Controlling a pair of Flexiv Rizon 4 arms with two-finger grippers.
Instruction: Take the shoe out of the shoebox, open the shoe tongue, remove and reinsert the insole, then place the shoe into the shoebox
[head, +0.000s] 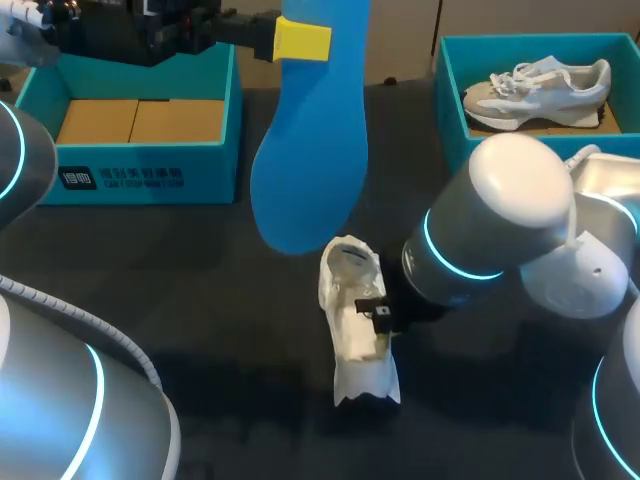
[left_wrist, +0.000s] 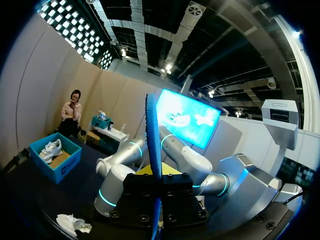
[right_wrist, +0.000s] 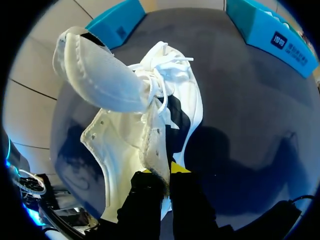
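Observation:
A blue insole hangs high over the table with my left gripper shut on its upper part. In the left wrist view the insole stands edge-on between the fingers of that gripper. The white shoe lies mid-table, its tongue folded back and its laces loose. My right gripper is shut on the shoe's eyelet edge, and in its own wrist view the gripper pinches that flap. The shoe also shows far below the left wrist.
An open teal shoebox with a bare cardboard floor stands at the back left. Another teal box at the back right holds a second grey-white sneaker. The tabletop is dark.

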